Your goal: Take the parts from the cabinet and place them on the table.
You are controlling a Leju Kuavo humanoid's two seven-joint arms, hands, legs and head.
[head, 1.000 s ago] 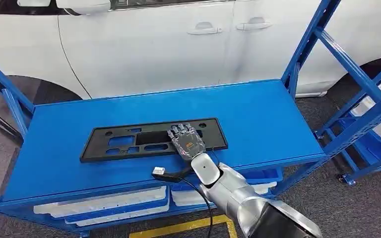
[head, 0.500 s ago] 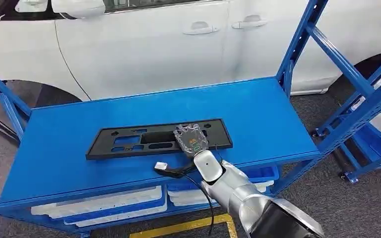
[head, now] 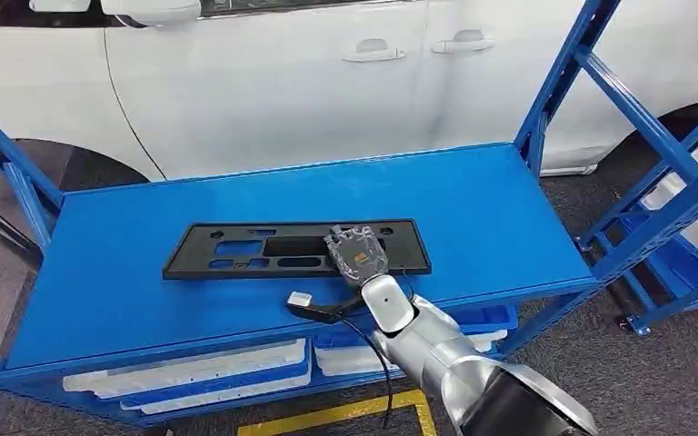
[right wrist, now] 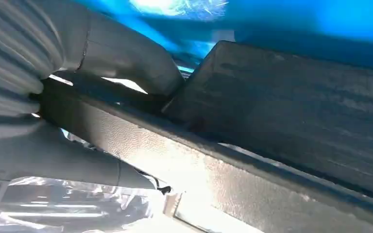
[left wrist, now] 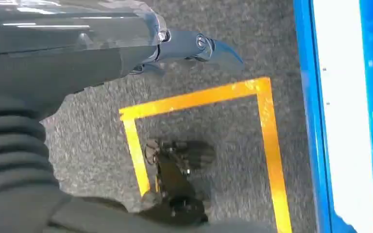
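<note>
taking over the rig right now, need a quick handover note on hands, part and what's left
Right robot hand: fingers curled over the near edge of the black plastic panel, gripping it.
Left robot hand: hangs over the grey floor by yellow tape, holding nothing.
Panel lies flat on the blue shelf, white car behind.
Done: grip taken.
Left: lift the panel off, carry it to the table, set it down.

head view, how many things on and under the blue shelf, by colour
black: 1, the flat plastic panel on the blue shelf, gripped by the right hand
white: 3, foam trays beneath, as far as can be seen
total: more than 4, with the blue trays beneath
</note>
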